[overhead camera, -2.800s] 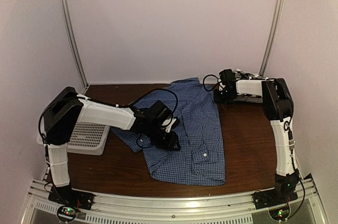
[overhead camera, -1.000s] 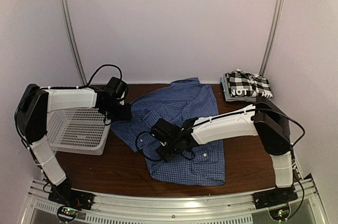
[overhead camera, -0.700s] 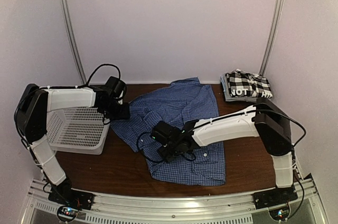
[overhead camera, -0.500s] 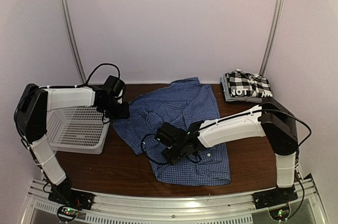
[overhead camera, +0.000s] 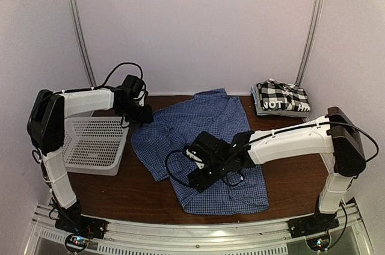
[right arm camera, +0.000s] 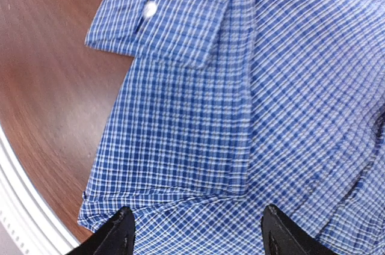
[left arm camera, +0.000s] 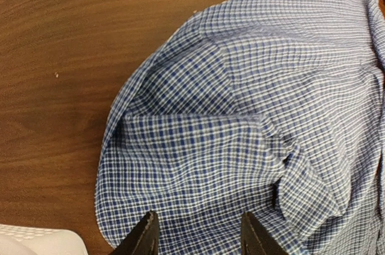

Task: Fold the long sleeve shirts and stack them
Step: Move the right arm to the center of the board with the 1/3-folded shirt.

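Farthest left sits the white mesh basket (overhead camera: 96,144), off the cloth. Just past its far right corner the left gripper (left arm camera: 197,236) hangs low over the far-left edge of the blue fine-checked shirt (overhead camera: 207,119). Its jaws are parted and hold nothing. In the wrist view the shirt's rounded edge curves off to the left of them onto the bare table (overhead camera: 138,192), so the edge to pinch lies below and slightly to the left.

The shirt lies spread in the middle of the table. Its long axis runs from the far side toward the near rail, leaning a little right as it comes near, and it is rumpled rather than flat.

The right gripper (right arm camera: 198,231) reaches across to the shirt's near-left part. Its jaws are spread wide and grip nothing (I can't say whether the tips touch the cloth). Ahead of them a sleeve lies folded over, ending in a cuff (right arm camera: 162,23) with a white button (right arm camera: 150,9), and the shirt's left edge drops to bare wood on their left.

So both arms stand along the same long side, the left at the far end and the right at the near end. My guess is that this edge gets lifted and carried rightward across the axis.

In the far right corner, well apart, the black-and-white checked shirt (overhead camera: 281,97) lies already folded, probably the base of the stack.
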Controlling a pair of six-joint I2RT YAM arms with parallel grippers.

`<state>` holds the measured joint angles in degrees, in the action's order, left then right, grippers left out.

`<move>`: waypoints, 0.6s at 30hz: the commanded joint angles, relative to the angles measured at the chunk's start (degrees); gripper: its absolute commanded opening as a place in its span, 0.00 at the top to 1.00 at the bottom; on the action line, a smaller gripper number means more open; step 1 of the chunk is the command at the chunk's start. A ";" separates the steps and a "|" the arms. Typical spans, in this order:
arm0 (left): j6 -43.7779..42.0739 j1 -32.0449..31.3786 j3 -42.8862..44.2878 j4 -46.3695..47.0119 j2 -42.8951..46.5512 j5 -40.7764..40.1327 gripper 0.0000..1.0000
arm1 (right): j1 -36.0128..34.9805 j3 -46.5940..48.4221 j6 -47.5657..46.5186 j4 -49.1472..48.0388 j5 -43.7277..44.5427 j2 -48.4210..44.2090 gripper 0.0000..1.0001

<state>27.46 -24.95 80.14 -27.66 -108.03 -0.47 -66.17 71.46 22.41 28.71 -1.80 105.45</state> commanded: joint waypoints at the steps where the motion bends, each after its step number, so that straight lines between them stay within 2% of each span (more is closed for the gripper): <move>1: -1.97 -1.77 6.47 0.31 -2.01 4.87 0.53 | 5.91 -3.33 4.71 -3.57 0.40 -5.89 0.27; 8: -1.80 -5.71 15.09 -0.60 -9.95 6.76 0.53 | 13.30 -10.36 8.81 -5.90 3.36 -7.91 0.36; 18: -3.39 -6.87 26.50 -0.47 -21.68 10.49 0.54 | 13.66 -20.24 10.37 -5.96 6.12 -9.14 0.35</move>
<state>25.87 -31.99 102.43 -28.62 -127.04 7.92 -52.16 54.24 31.38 22.70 0.97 98.43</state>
